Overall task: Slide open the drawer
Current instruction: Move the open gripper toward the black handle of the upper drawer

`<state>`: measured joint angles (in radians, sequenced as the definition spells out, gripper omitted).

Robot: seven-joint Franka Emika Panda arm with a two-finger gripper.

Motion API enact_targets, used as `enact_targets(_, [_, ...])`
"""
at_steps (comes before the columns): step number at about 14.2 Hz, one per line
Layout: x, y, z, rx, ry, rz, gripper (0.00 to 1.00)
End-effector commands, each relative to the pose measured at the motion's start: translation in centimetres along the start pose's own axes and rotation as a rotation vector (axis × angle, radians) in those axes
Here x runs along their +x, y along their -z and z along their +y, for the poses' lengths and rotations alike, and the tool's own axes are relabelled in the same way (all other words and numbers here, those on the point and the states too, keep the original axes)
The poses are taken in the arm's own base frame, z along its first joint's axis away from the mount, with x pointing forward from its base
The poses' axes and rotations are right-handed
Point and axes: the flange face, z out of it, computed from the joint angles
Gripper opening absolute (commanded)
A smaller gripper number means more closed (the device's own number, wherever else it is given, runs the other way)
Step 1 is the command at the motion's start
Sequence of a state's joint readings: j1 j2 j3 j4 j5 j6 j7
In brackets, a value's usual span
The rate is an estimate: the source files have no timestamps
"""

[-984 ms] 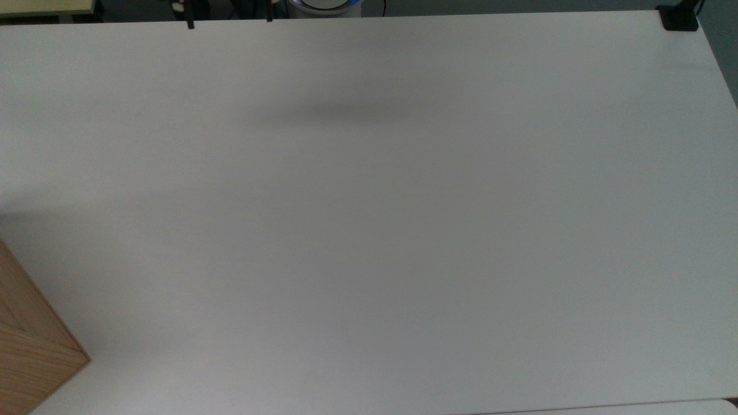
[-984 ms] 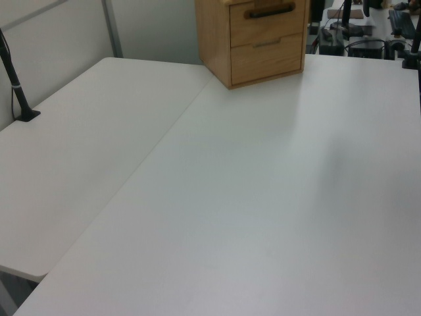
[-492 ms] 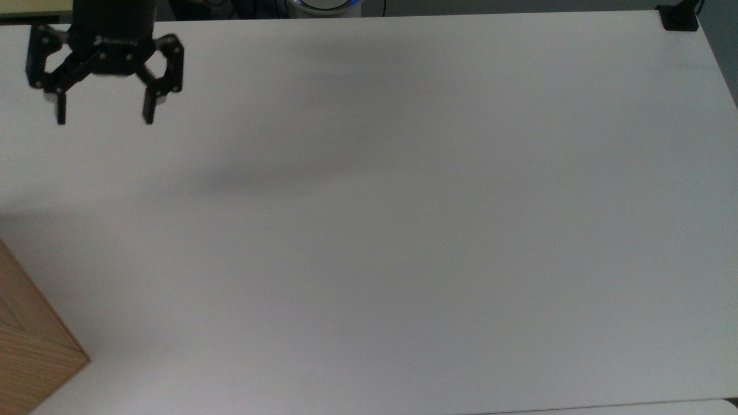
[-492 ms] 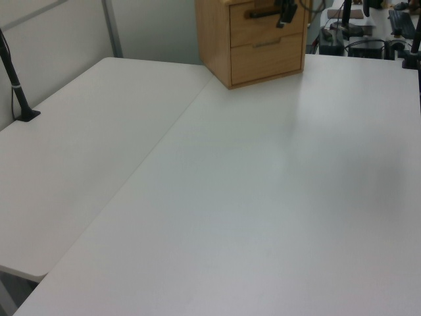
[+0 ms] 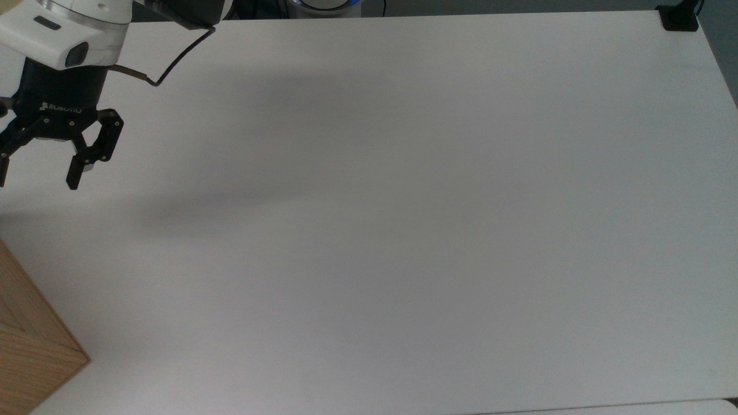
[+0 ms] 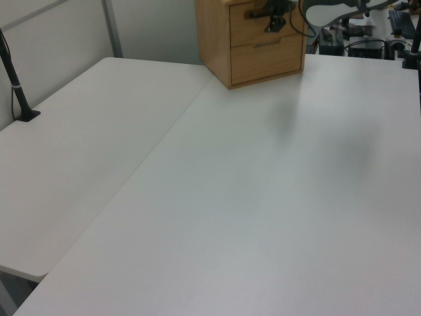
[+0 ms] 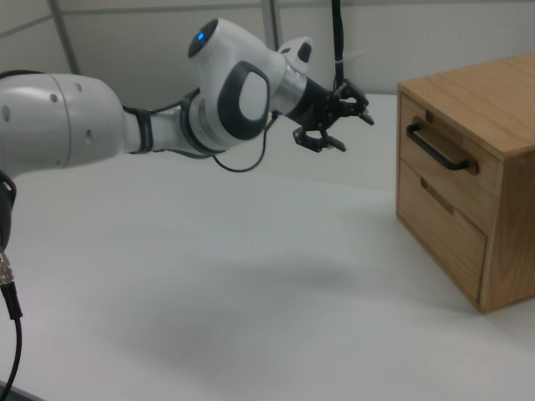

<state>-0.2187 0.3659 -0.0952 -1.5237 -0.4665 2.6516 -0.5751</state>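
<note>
One end effector [image 7: 343,125] spread; drawer [image 7: 441,159] closed.

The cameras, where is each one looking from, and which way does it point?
Top view: above the white table, looking down; the open claw and wrist show at the top view's left edge.
Left view: low over the table, facing the wooden cabinet and the drawer; the claw shows.
Right view: beside the table, looking across; the arm reaches toward the drawer.
Left and right views share the drawer.
</note>
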Motion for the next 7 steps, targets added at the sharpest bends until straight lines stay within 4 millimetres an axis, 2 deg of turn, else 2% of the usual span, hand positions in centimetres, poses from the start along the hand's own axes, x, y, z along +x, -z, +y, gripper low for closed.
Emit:
enact_targets(1, [-1.7,-1.7,1.1,-0.058,0.027,0.022,0.69])
enact_targets(3, [-3.7,-2.8,2.6,-0.123,0.039,0.035,0.67])
enact_targets(7, [-5.1,-6.4,4.4,-0.174,0.04,0.02,0.67])
